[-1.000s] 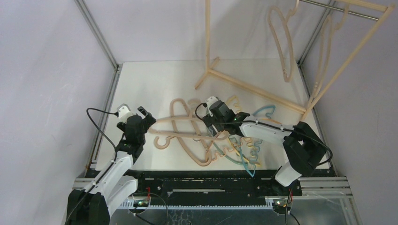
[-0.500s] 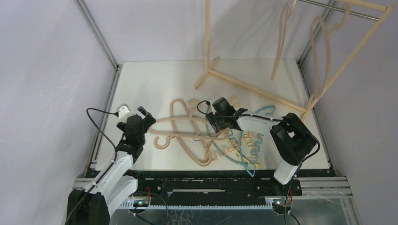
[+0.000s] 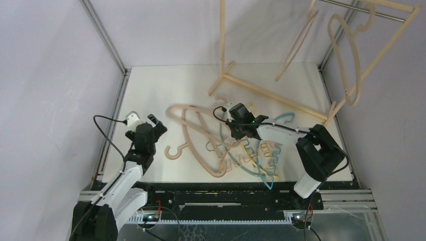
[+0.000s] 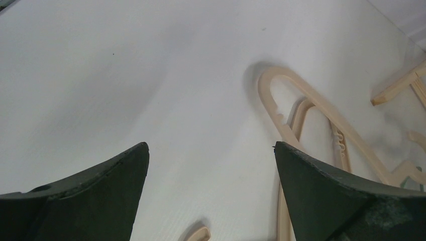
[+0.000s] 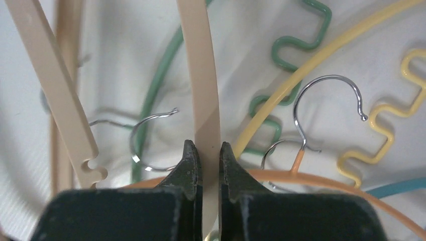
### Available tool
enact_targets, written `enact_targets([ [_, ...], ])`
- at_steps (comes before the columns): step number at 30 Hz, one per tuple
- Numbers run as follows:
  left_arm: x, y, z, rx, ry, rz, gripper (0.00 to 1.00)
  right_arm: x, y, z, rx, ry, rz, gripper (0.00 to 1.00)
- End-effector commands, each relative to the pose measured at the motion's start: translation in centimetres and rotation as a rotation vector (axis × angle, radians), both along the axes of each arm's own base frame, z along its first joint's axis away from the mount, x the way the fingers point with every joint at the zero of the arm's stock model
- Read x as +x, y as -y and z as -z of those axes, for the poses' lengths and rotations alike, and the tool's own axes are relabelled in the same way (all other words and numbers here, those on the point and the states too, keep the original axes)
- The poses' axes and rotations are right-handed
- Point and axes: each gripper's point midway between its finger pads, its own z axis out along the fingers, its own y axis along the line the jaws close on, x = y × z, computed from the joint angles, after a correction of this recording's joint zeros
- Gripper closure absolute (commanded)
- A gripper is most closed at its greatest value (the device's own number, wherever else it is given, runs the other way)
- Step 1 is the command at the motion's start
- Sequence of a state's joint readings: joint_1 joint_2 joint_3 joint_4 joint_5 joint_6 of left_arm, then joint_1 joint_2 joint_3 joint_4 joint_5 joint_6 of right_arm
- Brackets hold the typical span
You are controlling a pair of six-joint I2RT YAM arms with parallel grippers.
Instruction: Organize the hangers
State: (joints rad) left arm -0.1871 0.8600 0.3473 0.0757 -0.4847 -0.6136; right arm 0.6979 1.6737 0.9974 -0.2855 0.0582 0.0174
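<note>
Within right claw (image 5: 206, 154), smooth beige hanger (image 5: 200, 75)

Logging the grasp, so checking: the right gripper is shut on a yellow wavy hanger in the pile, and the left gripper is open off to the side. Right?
Not quite. The right gripper is shut on a smooth beige wooden hanger, not a yellow wavy one; the right wrist view shows its bar between the jaws. The left gripper is open, off to the side.
</note>
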Motion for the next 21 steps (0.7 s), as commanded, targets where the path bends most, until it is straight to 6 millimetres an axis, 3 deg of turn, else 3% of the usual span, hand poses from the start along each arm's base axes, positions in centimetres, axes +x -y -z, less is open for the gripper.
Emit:
enact_targets([
  [1,0.9,0.1,-1.9,-0.023,0.065,-0.004,0.0,-0.7,-2.1,-6.3,0.093,0.119,-0.033,1.0],
  [5,0.8,0.0,-2.1,-0.022,0.071,-0.006,0.0,-3.1,-2.5,-10.0,0.055,0.174,-0.068,1.0],
  [9,0.8,0.3,-2.3,-0.033,0.077,0.0,0.01,-4.4,-1.7,-13.2,-0.044,0.278,-0.05,1.0],
  [13,0.9,0.6,-2.3,-0.051,0.082,0.015,0.01,-5.6,-1.5,-14.3,-0.115,0.302,-0.056,1.0],
  [21,1.1,0.9,-2.0,-0.06,0.088,0.024,0.0,-9.2,-3.9,-14.9,-0.04,0.265,-0.179,1.0],
])
